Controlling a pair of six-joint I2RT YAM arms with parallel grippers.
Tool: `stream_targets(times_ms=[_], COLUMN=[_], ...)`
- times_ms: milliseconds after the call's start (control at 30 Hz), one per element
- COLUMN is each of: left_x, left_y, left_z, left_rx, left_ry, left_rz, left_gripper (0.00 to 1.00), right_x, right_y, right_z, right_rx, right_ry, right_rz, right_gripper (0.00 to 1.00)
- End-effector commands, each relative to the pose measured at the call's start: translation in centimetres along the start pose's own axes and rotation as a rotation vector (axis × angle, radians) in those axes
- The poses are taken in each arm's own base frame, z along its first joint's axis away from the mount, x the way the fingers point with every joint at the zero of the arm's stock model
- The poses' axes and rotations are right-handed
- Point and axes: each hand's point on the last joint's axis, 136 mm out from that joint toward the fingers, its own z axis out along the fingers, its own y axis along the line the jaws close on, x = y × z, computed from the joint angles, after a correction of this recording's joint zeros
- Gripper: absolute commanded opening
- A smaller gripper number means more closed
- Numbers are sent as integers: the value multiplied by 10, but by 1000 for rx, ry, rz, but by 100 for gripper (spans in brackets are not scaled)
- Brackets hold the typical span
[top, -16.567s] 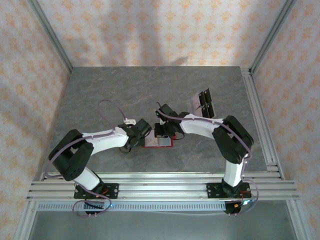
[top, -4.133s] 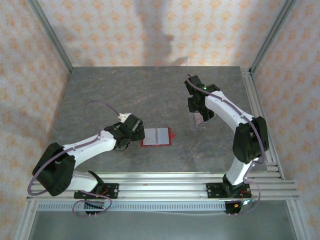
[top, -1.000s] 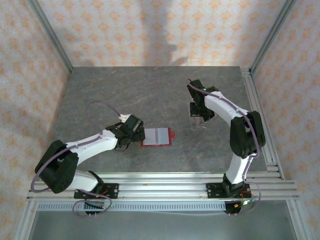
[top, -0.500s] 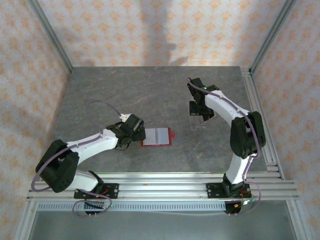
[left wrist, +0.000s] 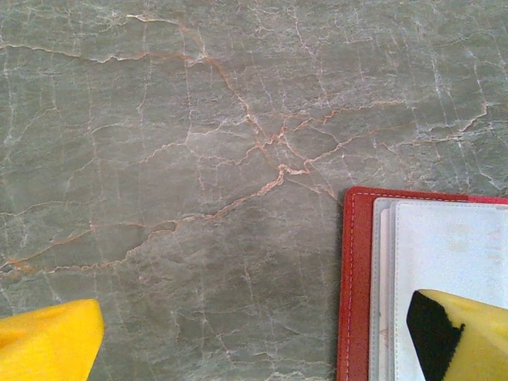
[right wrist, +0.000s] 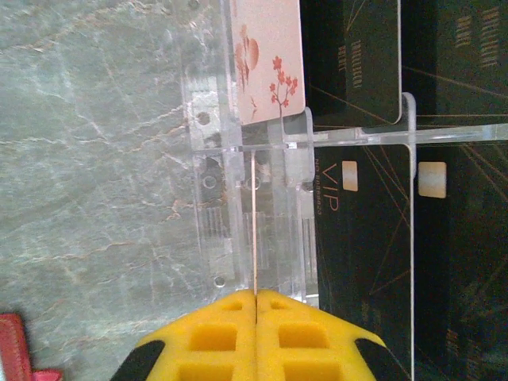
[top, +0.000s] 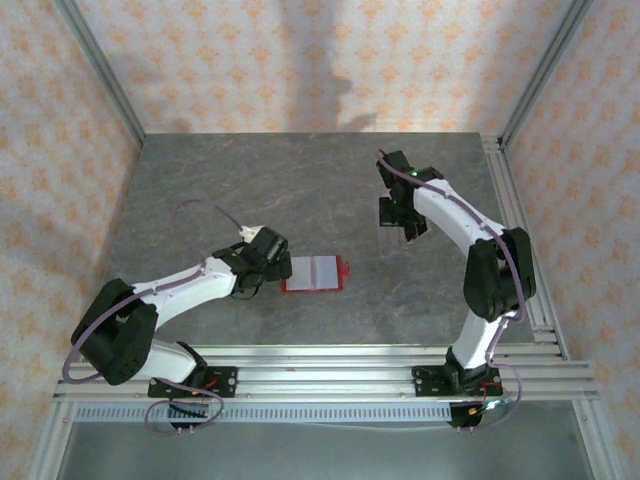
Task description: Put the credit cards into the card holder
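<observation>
The card holder (top: 314, 273) lies open on the grey table, red-edged with a pale grey lining (left wrist: 444, 246). My left gripper (top: 276, 268) sits at its left end, open wide; one yellow fingertip (left wrist: 464, 337) hovers over the lining, the other (left wrist: 48, 345) over bare table. My right gripper (top: 403, 220) is over a clear stand (top: 396, 240) holding the credit cards. In the right wrist view its yellow fingers (right wrist: 255, 298) are shut on one thin card (right wrist: 254, 222) seen edge-on. A pink blossom-print card (right wrist: 268, 59) and black cards (right wrist: 361, 230) rest in the stand.
The clear stand (right wrist: 210, 182) sits right of centre on the table. Patterned walls close in the back and sides. An aluminium rail (top: 515, 230) runs along the table's right edge, with more rails (top: 320, 370) in front by the arm bases.
The right arm has moved from the card holder to above the stand, its gripper staying shut. The left arm and the card holder have not moved.
</observation>
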Motion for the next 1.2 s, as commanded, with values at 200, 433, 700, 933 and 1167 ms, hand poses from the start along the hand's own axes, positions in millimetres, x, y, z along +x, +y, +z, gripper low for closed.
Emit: stream_targets(times_ms=[200,433,700,933,1167], left_x=[-4,-3,3,6,11], left_y=[0,-10,-21,-30,-21], left_z=[-3,-3,2,11,20], left_rx=[-8,30,45,16,-71], left_ry=[11,38,69,81,88], left_rz=[27,72,116,161,197], left_gripper=[100,100,100,100,100], right_x=[-11,-4,32,58,79], right_y=[23,72,130,147,163], right_z=[-65,-82,-78,-52,-31], right_rx=[-225,-553,-716,-743,-786], right_ry=[-111,-107,-110,-115,-111], right_rz=[76,186,215,243,223], right_gripper=[0,0,0,0,0])
